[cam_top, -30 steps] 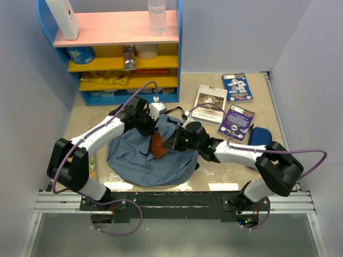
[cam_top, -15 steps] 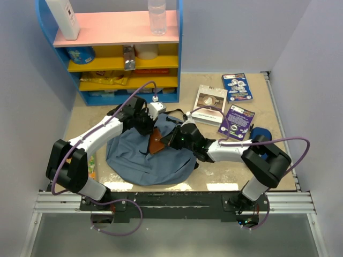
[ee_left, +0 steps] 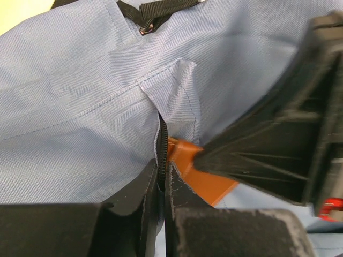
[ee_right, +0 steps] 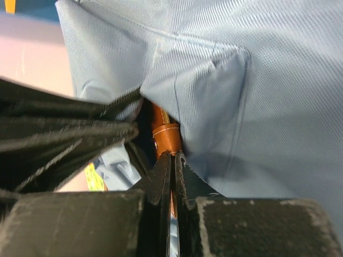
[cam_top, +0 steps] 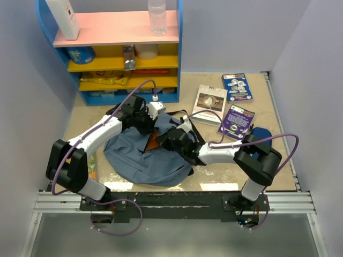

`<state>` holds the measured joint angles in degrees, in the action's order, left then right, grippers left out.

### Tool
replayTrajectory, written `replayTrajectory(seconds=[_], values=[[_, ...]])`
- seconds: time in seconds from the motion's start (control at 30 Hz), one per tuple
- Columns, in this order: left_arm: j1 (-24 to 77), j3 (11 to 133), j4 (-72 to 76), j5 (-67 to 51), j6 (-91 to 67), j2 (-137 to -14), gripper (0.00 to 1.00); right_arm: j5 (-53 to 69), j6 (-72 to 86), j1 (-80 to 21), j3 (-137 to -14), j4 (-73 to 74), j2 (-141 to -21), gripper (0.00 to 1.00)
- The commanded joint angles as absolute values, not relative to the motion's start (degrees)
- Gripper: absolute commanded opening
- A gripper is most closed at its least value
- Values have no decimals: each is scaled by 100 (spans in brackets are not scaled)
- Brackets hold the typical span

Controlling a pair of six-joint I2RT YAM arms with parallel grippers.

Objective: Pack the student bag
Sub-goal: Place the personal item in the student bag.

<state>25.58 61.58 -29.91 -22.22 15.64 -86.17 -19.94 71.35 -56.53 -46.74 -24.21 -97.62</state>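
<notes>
The slate-blue student bag lies in the middle of the table, its opening facing right. My left gripper is shut on the bag's black zipper edge and holds the opening up. My right gripper is shut on a thin orange notebook-like item and holds it at the mouth of the bag, partly under the fabric. The orange item also shows in the top view and in the left wrist view. The bag's fabric fills both wrist views.
A blue and yellow shelf stands at the back left. Three books lie at the back right. A dark-blue pencil case lies by the right arm. A small yellow-green item lies left of the bag.
My right gripper has moved left with the orange item, which now sits deeper under the bag's fabric. The bag has shifted slightly left. My left gripper has kept its hold.
</notes>
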Motion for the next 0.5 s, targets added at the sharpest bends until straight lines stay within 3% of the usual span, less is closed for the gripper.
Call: replayTrajectory(seconds=[0.0, 0.2, 0.23, 0.27, 0.37, 0.47], values=[[2698, 6512, -3357, -3830, 1459, -8472, 0, -2910, 7401, -5581, -5237, -2900, -10167, 0], [2698, 6645, -3507, -3973, 1468, -8561, 0, -2461, 6848, -5686, -5485, -3699, -10652, 0], [2698, 6627, -3489, -3973, 1459, -8552, 0, -2426, 6786, -5704, -5467, -3831, -10713, 8], [2698, 6592, -3454, -3955, 1442, -8560, 0, -2304, 6724, -5704, -5397, -4137, -10749, 28], [2698, 6557, -3401, -3973, 1380, -8604, 0, -1996, 6364, -5713, -5335, -4299, -10697, 52], [2689, 6531, -3323, -3806, 1336, -8631, 0, -1855, 5951, -5722, -4881, -4437, -10249, 56]])
